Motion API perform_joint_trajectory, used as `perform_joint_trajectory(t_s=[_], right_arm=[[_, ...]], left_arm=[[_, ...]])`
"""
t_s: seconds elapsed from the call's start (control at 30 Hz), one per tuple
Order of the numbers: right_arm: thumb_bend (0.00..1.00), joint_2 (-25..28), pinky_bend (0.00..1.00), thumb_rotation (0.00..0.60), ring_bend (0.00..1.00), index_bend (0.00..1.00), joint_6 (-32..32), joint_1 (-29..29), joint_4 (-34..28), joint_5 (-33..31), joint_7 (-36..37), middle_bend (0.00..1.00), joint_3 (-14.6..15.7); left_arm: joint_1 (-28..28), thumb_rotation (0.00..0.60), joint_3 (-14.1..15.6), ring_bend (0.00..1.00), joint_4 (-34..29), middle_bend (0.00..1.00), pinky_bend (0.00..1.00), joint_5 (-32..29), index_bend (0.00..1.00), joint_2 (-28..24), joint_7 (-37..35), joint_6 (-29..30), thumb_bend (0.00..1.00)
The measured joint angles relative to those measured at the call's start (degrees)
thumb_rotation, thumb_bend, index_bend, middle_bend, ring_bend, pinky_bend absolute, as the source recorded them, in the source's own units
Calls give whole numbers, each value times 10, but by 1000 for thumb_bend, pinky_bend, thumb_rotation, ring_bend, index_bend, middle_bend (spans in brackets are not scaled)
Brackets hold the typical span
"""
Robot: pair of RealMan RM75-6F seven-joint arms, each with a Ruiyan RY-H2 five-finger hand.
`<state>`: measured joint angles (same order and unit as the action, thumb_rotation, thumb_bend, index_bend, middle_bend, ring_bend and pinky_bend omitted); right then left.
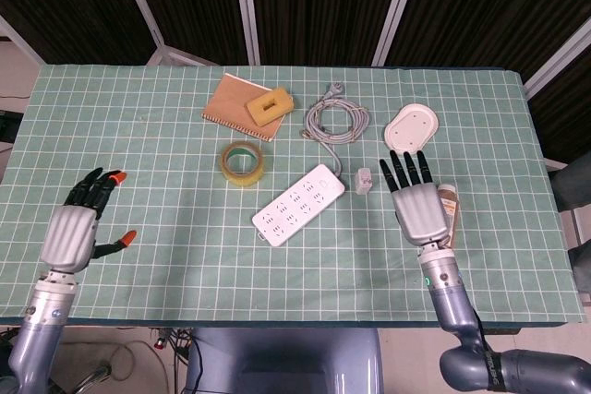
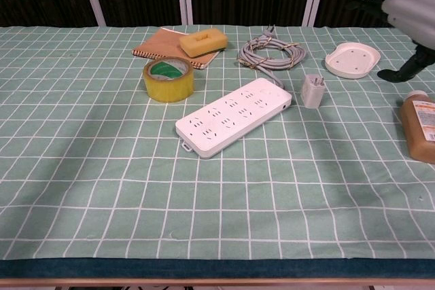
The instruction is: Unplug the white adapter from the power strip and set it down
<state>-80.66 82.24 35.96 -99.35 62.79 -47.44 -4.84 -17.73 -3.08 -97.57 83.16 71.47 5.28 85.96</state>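
Head view: my right hand [image 1: 422, 210] hovers flat, fingers spread and holding nothing, near the right edge of the cloth; the white adapter [image 1: 363, 180] stands on the table just right of the power strip [image 1: 298, 203], apart from it and unplugged, to the left of my right hand and slightly farther from me. My left hand [image 1: 72, 233] is likewise spread and holding nothing, well apart at the near left, so the right arm is clearly the nearer. Chest view: the adapter stands upright, prongs up, long axis vertical. I judge the task essentially done; only withdrawal remains.
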Motion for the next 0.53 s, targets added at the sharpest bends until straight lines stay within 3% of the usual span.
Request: perform_joint_trajectory(t_s=[0.17,0.37,0.53], right_arm=[[164,29,0,600,0,0,41,-59,-4,69,122,0,37],[149,61,0,600,0,0,92,-137,26,147,301,0,90],[148,85,0,600,0,0,137,-205,95,204,441,0,126]], left_arm=[[46,600,22,12,35,36,97,17,10,-12,-45,45,13],[89,600,42,0,87,1,31,22,0,-22,-84,68,0],[109,600,51,0,135,0,10,31,0,-23,-113,83,0]])
